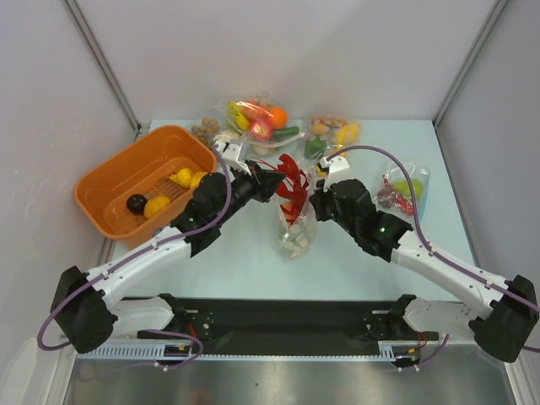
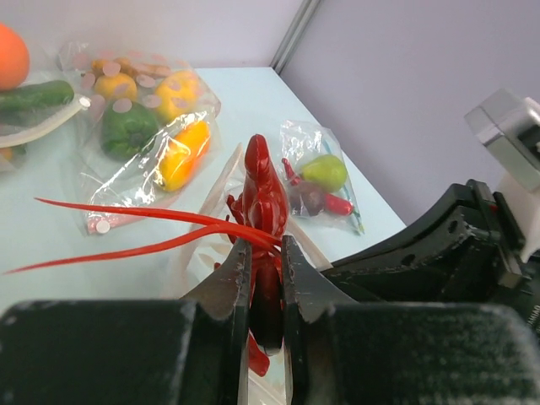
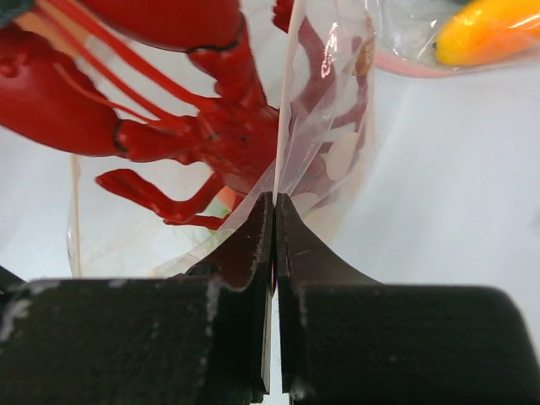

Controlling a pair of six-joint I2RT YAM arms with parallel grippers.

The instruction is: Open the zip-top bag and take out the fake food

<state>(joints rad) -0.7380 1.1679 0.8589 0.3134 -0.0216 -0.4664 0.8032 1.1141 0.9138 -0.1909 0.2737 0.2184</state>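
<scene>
The clear zip-top bag (image 1: 298,228) stands on the table centre with pale bits at its bottom. The red lobster (image 1: 292,187) sticks up out of its mouth. My left gripper (image 1: 274,183) is shut on the lobster's long red feelers, which stretch left in the left wrist view. My right gripper (image 1: 318,196) is shut on the bag's edge (image 3: 291,160), pinching the thin plastic beside the lobster (image 3: 169,101). Something orange and green shows low inside the bag behind the lobster's legs.
An orange basket (image 1: 97,181) with yellow fruit and a dark ball sits at the left. Other bags of toy food lie at the back (image 1: 257,122), back right (image 1: 333,135) and right (image 1: 403,190). Walls close the back and sides.
</scene>
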